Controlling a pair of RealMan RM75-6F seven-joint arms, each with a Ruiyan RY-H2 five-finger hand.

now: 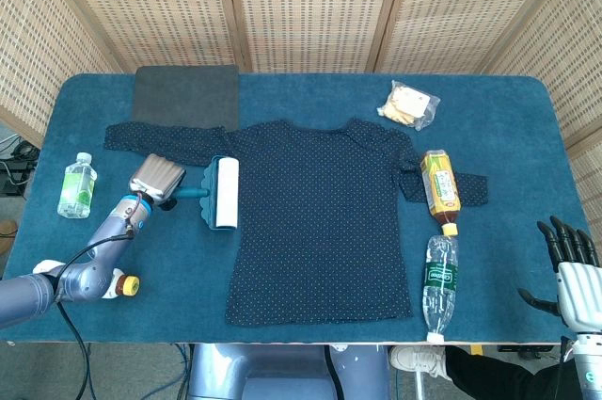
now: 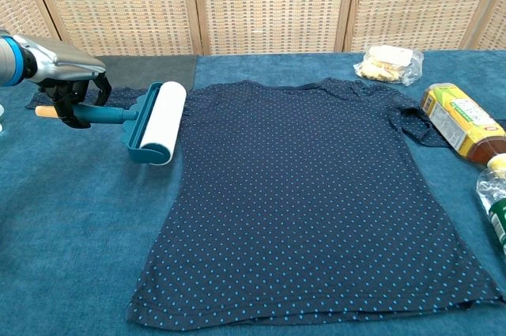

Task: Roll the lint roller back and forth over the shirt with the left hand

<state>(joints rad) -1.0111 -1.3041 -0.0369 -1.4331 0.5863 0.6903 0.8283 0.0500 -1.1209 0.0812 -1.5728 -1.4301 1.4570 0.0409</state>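
Observation:
A dark navy dotted shirt (image 1: 320, 221) (image 2: 308, 194) lies flat across the middle of the blue table. The lint roller (image 1: 222, 194) (image 2: 158, 122), white drum in a teal frame, is held just above the table at the shirt's left edge beside its sleeve. My left hand (image 1: 155, 179) (image 2: 73, 87) grips the roller's teal handle with its fingers wrapped round it. My right hand (image 1: 569, 264) hangs off the table's front right corner, fingers spread, holding nothing; the chest view does not show it.
A dark grey cloth (image 1: 185, 94) lies at the back left. A small water bottle (image 1: 75, 185) stands far left. A snack bag (image 1: 409, 104), a tea bottle (image 1: 439, 188) and a clear bottle (image 1: 438, 282) lie to the right of the shirt.

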